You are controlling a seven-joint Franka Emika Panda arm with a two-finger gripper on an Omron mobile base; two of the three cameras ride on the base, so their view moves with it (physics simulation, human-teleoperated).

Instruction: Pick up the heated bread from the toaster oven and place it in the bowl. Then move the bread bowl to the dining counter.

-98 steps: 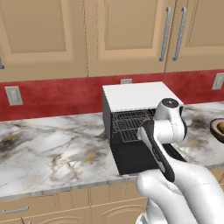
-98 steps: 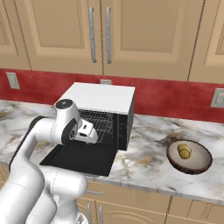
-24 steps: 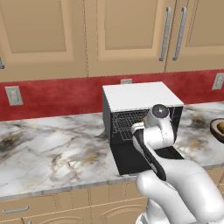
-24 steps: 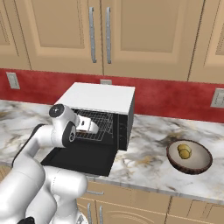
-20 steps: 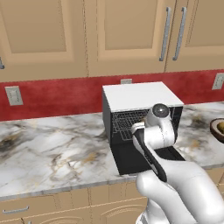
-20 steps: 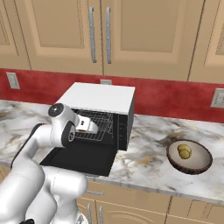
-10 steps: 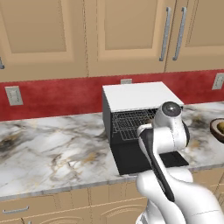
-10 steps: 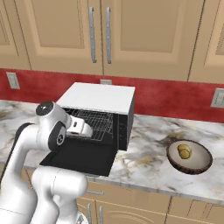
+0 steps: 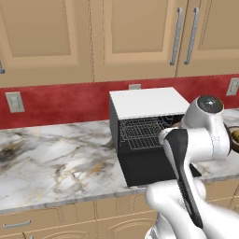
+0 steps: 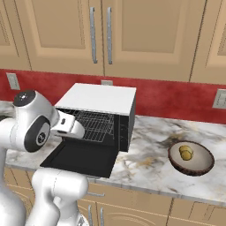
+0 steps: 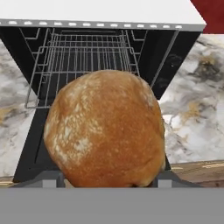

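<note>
A: Where is the heated bread [image 11: 105, 131] now?

B: It sits between the two finger tips of the gripper [image 11: 105, 177], in front of the toaster oven [image 10: 102, 115] — outside, above the dropped door [image 10: 84, 158]. The jaws are clamped on the roll from both sides.

A: And the rack?

B: The wire rack [image 11: 83, 61] inside is bare. The bowl [image 10: 191, 158] stands on the marble counter [image 10: 145, 165] to the right of the oven, well apart — two small yellow-green pieces [image 10: 186, 152] lie in it.
</note>
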